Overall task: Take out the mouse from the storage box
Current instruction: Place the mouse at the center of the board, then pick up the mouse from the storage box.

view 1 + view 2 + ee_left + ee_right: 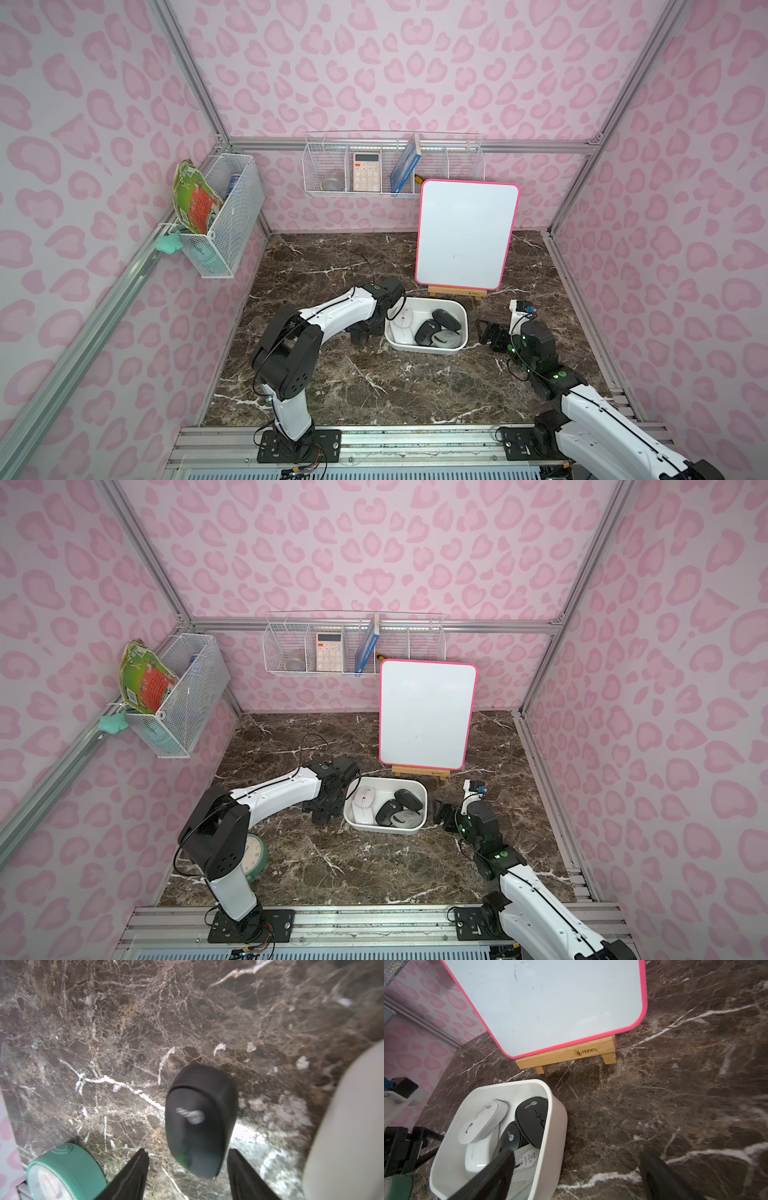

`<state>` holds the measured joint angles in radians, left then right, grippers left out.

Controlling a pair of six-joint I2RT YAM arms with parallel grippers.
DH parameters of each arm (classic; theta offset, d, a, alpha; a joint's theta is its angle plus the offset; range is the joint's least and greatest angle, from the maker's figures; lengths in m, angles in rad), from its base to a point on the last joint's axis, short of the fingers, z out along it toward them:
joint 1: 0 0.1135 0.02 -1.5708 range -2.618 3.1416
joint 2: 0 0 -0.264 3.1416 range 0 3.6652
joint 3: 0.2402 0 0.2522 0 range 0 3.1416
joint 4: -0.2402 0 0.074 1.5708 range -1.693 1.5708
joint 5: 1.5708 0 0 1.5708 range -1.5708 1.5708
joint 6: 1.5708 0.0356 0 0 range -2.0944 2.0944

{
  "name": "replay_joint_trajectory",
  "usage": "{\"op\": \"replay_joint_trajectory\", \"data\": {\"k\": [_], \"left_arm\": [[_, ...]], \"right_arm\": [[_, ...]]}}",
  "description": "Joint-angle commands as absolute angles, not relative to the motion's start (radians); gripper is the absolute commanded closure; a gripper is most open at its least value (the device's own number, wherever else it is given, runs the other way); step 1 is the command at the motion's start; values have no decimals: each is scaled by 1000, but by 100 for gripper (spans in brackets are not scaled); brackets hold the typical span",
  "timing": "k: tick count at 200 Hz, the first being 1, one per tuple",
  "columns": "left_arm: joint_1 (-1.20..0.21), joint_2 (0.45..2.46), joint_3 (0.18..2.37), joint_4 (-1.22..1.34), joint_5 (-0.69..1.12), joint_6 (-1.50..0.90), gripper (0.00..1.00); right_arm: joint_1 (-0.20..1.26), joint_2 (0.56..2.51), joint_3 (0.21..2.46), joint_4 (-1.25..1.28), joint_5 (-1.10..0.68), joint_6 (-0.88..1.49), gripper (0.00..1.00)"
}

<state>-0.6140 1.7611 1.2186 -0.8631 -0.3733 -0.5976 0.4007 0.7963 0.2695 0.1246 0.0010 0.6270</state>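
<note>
The left gripper (188, 1152) stands partly open and grips nothing. A blurred black mouse (201, 1118) sits loose between its fingers, down on the marble table (104, 1022) just beside the storage box (342, 1126). This looks like the set-down step, and the next move calls for a straight lift clear of the mouse. The right gripper (577, 1152) hangs wide open and empty by the box, where other mice (481, 1124) lie.

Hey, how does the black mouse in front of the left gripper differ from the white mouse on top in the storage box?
Colour: the black mouse is dark with a pale logo; the white mouse is white. Place: the black mouse is outside the storage box, over the table, just beyond the open left gripper; the white mouse lies inside, resting on a second white mouse. Both are similar rounded shapes.
</note>
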Motion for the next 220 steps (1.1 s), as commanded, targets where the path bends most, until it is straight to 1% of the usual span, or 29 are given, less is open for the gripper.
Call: {"op": "replay_joint_trajectory", "data": {"k": [1,22,51,96,119,141,176,220], "left_arm": [[-613,1677,1171,-789,-306,-581,28],[-599,1544,1078,-694,-269,-584,21],[-542,1344,924,-569,-231,-606,17],[-503,1067,729,-472,-293,-617,10],[-500,936,642,-439,-326,-615,4],[-498,820,573,-416,-343,-597,1],[-498,680,501,-412,-375,-574,1],[-497,602,486,-424,-403,-568,1]], "right_arm": [[419,812,307,93,18,624,5],[471,849,368,47,71,621,4],[597,946,471,5,162,618,4],[774,1181,636,16,226,621,4],[840,1319,733,8,230,617,5],[865,1456,859,-59,194,621,4],[899,1622,1026,-146,191,625,5],[918,1754,1165,-242,185,650,5]]}}
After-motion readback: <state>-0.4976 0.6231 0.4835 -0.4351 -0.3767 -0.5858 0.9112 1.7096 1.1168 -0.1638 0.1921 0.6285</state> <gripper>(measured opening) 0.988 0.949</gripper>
